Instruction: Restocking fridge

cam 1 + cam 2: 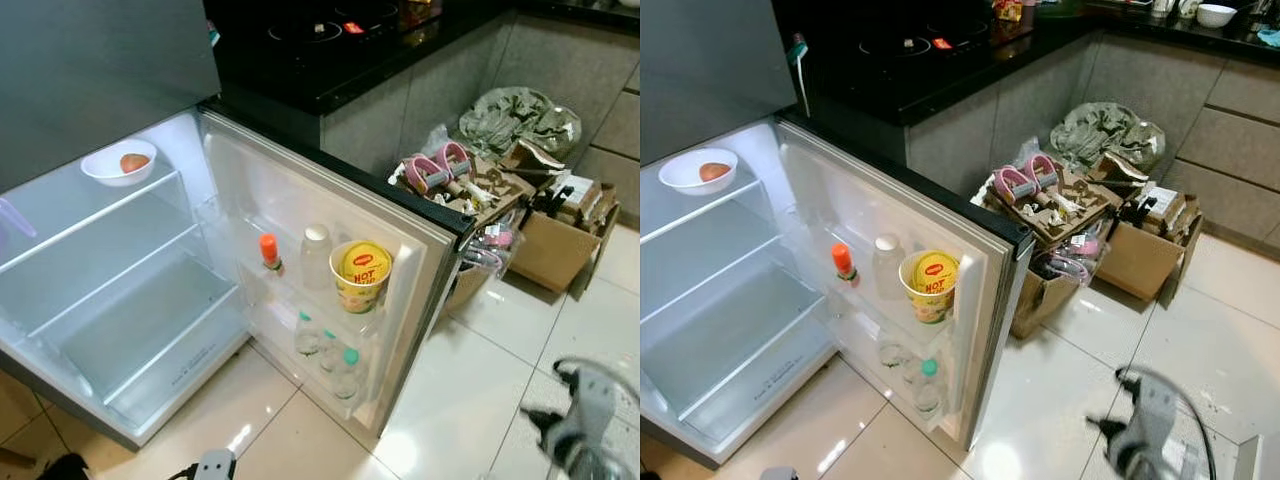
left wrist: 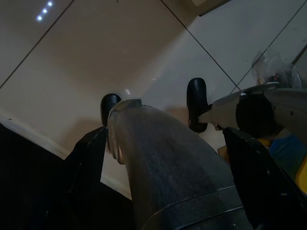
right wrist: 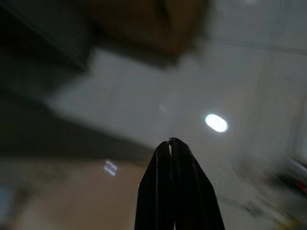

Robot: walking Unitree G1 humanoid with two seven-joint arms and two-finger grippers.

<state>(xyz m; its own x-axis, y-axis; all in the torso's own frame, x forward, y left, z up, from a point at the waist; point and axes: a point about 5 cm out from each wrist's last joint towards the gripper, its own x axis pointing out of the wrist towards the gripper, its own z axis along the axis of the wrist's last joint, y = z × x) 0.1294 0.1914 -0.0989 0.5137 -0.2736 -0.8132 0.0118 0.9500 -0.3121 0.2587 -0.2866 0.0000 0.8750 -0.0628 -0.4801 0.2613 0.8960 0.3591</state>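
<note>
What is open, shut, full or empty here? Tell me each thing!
Fridge door: swung wide open.
White bowl: upright on the top shelf, holding one round orange-brown food.
Yellow noodle cup: upright in the door rack, lid on.
Orange-capped bottle: upright, capped.
Cardboard box: open, stuffed.
Right gripper: fingers shut, holding nothing.
</note>
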